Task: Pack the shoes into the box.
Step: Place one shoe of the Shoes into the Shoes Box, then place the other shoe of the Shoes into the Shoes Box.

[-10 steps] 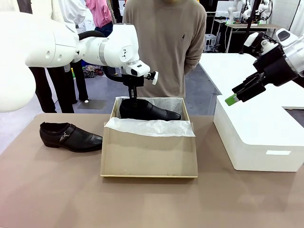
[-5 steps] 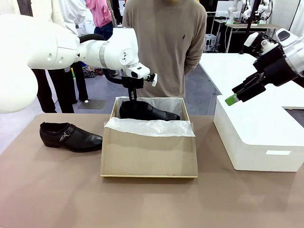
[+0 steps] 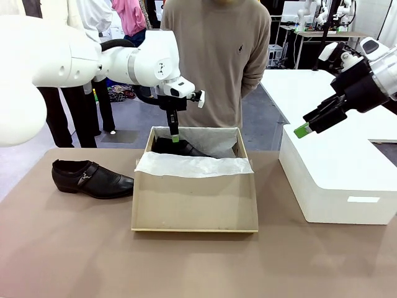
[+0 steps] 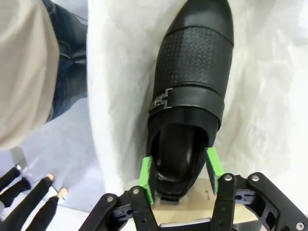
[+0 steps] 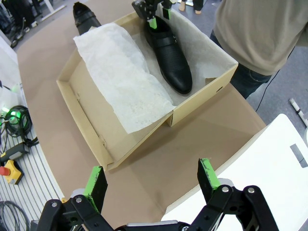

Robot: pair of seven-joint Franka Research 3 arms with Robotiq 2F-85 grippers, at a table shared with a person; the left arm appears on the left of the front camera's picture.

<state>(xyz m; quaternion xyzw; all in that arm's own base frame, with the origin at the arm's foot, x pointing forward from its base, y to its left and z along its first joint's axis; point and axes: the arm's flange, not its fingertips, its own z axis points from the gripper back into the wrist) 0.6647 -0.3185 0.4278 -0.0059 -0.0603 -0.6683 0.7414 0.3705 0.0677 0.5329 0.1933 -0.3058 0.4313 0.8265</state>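
The left gripper [image 3: 175,133] hangs point-down over the far-left corner of the brown cardboard shoebox [image 3: 194,202]. Its jaws are parted, and the green pads flank the heel collar of the shiny black leather dress shoe [image 4: 192,62] with nothing clamped between them. That shoe lies on its sole on the white tissue paper lining [image 3: 192,165] along the far wall, toe towards the robot's right. Its mate, the second black strap shoe [image 3: 91,177], sits on the brown table [image 3: 62,248] just left of the box. The right gripper [image 3: 307,123] hovers above the large white rounded box [image 3: 335,180] with its jaws wide and empty, while a person in a beige sweater [image 3: 217,56] stands at the far side. The step appears to be letting go and clearing out, with the task about half done. The pads sit very close to the collar (whether they brush it is hard to tell), so the wrist should rise straight up with no sideways drift. That keeps it from dragging the heel or catching the loose tissue. The mate would best be gripped at its heel collar and laid in the near lane alongside the first, taking care that the tissue flap draped over the front does not bunch up under it.
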